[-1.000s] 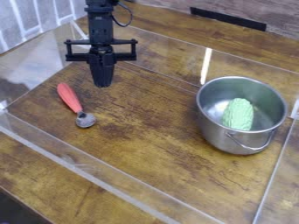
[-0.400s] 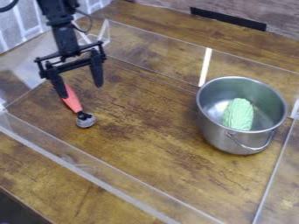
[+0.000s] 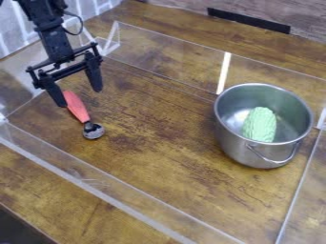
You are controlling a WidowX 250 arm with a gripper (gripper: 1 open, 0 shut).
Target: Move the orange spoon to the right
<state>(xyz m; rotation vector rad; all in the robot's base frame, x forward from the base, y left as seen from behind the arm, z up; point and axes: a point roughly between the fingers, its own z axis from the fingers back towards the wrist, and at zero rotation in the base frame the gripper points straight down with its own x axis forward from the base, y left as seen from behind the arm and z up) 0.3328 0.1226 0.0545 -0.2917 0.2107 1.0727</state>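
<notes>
No readable writing anywhere, orange spoon (image 3: 78, 109) flat on the wooden worktop (image 3: 166, 143) – hand (image 3: 67, 91) spread wide just above its handle, fingers straddling it.

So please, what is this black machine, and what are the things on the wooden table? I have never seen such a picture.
There is one picture, taken from a camera above and in front of the table. The black robot arm ends in a two-fingered gripper, a sort of mechanical hand. Its fingers stand open and hold nothing. Just below it lies the small spoon with an orange plastic handle and round metal bowl, on the brown wooden table. Low clear plastic walls fence the work area. At the right stands a round steel pot, with a green ribbed object inside.
</notes>
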